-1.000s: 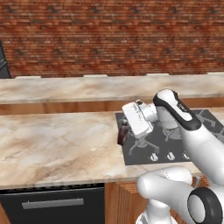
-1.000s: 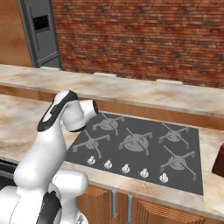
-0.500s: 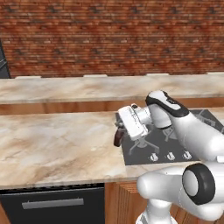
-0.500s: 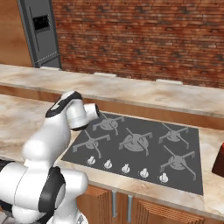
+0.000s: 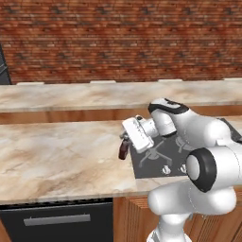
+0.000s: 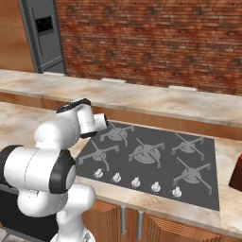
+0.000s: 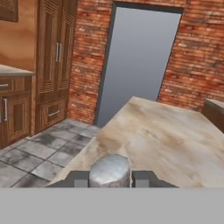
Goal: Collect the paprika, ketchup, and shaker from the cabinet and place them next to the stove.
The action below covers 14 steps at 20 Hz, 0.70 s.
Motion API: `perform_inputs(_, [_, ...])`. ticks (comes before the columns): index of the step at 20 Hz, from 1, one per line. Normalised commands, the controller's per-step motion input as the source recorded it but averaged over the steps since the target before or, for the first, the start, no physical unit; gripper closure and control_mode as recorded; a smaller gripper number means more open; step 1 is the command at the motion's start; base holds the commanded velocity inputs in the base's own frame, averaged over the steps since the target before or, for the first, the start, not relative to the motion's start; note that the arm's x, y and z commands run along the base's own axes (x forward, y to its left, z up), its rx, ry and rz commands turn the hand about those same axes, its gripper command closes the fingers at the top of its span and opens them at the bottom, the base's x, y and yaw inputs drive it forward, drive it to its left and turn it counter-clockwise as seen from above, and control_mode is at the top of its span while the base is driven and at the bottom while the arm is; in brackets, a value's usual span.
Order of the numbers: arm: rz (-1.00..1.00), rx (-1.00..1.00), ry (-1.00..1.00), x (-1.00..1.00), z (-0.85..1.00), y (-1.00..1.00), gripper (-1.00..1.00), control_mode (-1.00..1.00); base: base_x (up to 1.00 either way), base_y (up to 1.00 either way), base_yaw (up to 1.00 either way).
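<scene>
In the left base view, the gripper (image 5: 126, 138) hangs over the marble counter (image 5: 61, 156), just left of the stove (image 5: 156, 158). Below it hangs the ketchup (image 5: 124, 149), a dark red bottle taken by its neck, body down, its base at or just above the counter; contact cannot be told. The jaws are closed on the neck. The hand is turned sideways, out to the left, probably so the bottle can stay upright while it is brought down beside the cooktop's left edge. The spot fits the task: next to the stove, not on it. A raised back ledge and a brick wall (image 5: 118, 38) run behind.

In the right base view, the arm stands at the near left, its wrist over the stove's (image 6: 151, 156) far left corner. The hand and bottle are hidden behind the forearm. Five grates and a front row of white knobs show, nothing standing on them. At the far right edge, on the counter (image 6: 227, 198) past the cooktop, a dark red shape (image 6: 237, 174) is cut off by the frame; it may be the paprika, but too little shows to say. A grey fridge (image 6: 45, 35) stands far left.

In the hand view, the ketchup's grey cap (image 7: 110, 172) sits between the two fingertips (image 7: 79, 178), pinched from both sides. Beyond, the counter (image 7: 153, 140) stretches away toward a grey panel and wooden cabinets (image 7: 52, 65) over a tiled floor. My guess is that a short lowering and release remain for this bottle.
</scene>
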Motion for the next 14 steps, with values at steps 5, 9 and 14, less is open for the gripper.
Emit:
perform_inputs(5, [0.06, 0.0, 0.0, 0.24, -0.31, 0.04, 1.0, -1.0, 0.0, 0.0, 0.0])
perform_inputs(9, [0.05, 0.0, 0.0, 0.23, -0.33, 0.1, 1.0, -1.0, 0.0, 0.0, 0.0])
perform_inputs(14, [0.05, 0.0, 0.0, 0.16, -0.33, 0.07, 1.0, -1.0, 0.0, 0.0, 0.0])
